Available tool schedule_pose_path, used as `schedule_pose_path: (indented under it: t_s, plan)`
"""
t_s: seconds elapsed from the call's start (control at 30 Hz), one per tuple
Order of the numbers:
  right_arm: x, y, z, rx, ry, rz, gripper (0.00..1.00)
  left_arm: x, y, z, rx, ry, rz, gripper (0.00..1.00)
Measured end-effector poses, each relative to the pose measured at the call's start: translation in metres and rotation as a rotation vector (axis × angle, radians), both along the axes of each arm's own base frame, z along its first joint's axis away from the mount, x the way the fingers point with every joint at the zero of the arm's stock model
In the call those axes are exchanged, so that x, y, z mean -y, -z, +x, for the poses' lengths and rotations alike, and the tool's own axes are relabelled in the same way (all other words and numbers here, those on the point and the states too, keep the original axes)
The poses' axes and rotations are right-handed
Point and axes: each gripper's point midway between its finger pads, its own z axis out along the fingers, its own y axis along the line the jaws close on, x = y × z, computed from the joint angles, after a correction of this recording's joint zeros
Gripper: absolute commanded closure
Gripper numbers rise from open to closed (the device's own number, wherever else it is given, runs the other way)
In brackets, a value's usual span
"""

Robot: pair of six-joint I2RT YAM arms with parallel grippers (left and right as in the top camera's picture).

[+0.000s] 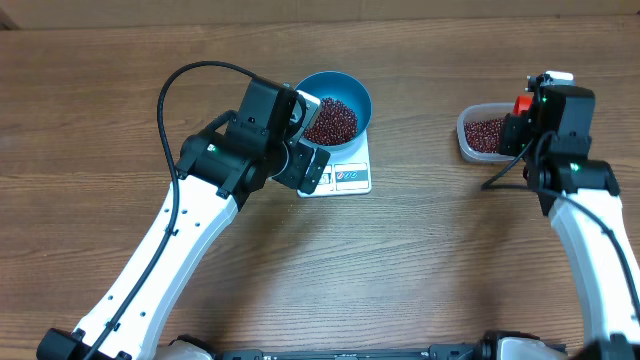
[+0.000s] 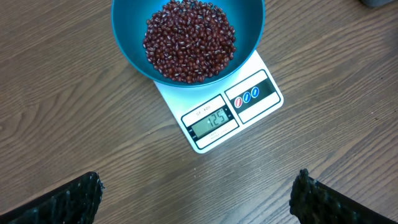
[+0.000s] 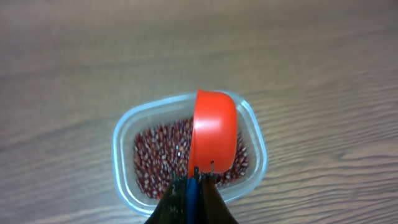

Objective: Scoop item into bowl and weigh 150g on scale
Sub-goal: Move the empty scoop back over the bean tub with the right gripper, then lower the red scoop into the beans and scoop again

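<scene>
A wooden counter [image 1: 420, 260] carries everything. The white left arm [image 1: 170, 250] reaches in from the near edge toward the middle of the counter. The right arm [image 1: 600, 230] comes up the right side.

The left pincer [image 2: 196, 202] is spread wide and holds nothing. Its two dark fingers [image 2: 68, 199] sit at the bottom corners of the wrist view, above bare wood just in front of the scale [image 2: 261, 99]. The right pincer [image 3: 194, 186] is clamped narrow on the handle of an orange-red scoop [image 3: 214, 134].

The white scale sits near the middle of the far half of the counter. The blue bowl [image 2: 127, 37] stands on it and covers the rear of the platform, leaving the front edge with its display [image 2: 211, 119] and blue-marked label showing. Well to the right is a clear plastic tub [image 3: 121, 137] with rounded corners.

The scoop hangs over the tub, tipped so that its rounded outer side faces the wrist camera. Whether it touches the contents cannot be told.

Dark red-brown beans [image 2: 189, 40] lie heaped in the bowl, filling its bottom. More beans [image 3: 155, 158] cover the floor of the tub. The display digits look like 125.
</scene>
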Motion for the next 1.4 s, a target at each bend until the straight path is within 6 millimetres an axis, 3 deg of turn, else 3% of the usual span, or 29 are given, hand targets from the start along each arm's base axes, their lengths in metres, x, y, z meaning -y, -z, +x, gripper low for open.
schedule_pose_path:
  t_s: [0.2, 0.37, 0.67, 1.07, 1.4]
  plan:
    - [-0.007, 0.041, 0.005, -0.105, -0.042, 0.028, 0.96, 0.000, 0.000, 0.000, 0.000, 0.000, 0.000, 0.00]
    - [-0.008, 0.063, 0.006, -0.163, -0.055, 0.035, 0.96, 0.000, 0.000, 0.000, 0.000, 0.000, 0.000, 0.00]
    - [-0.011, 0.067, 0.005, -0.181, -0.081, 0.036, 0.96, 0.000, 0.000, 0.000, 0.000, 0.000, 0.000, 0.00]
    - [-0.044, 0.070, 0.001, -0.191, -0.189, 0.194, 0.96, 0.000, 0.000, 0.000, 0.000, 0.000, 0.000, 0.00]
    - [-0.042, 0.069, 0.001, -0.183, -0.141, 0.254, 0.96, 0.000, 0.000, 0.000, 0.000, 0.000, 0.000, 0.00]
